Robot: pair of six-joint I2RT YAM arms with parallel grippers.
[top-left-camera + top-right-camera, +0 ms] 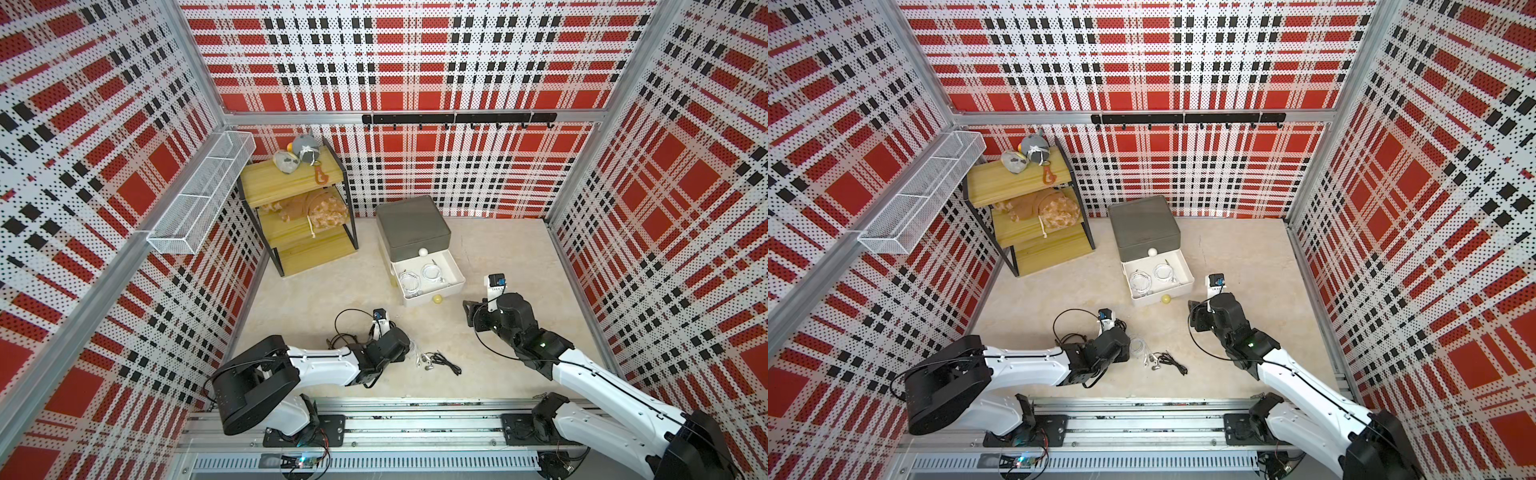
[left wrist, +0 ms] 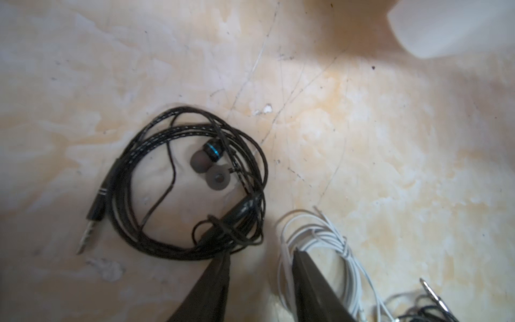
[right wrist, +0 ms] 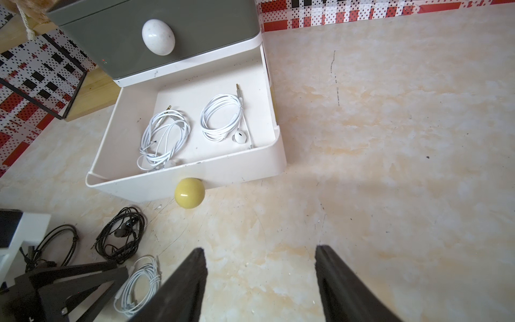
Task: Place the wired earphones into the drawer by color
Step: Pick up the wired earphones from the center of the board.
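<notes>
In drawer (image 3: 245, 164), earphone coil (image 3: 164, 136) beside second coil (image 3: 221, 117). Before drawer, on bench (image 3: 390, 139), loose earphones (image 3: 122, 237) near left claw (image 2: 262, 255). Behind drawer, cabinet (image 1: 411, 226); left of cabinet, shelf rack (image 1: 299, 216).

The right gripper (image 3: 259, 248) hangs over bare floor (image 3: 390, 167), jaws spread wide with nothing between them. Ahead of the claw and off to one side stands the pulled-out white drawer (image 3: 237, 164) with a yellow knob (image 3: 189, 193), holding two coils of white earphones (image 3: 164, 136), below a closed grey drawer (image 3: 209, 33). Nearer the claw on that same side, a black earphones bundle (image 3: 122, 237) and a white bundle (image 3: 139, 284) lie on the floor.
</notes>
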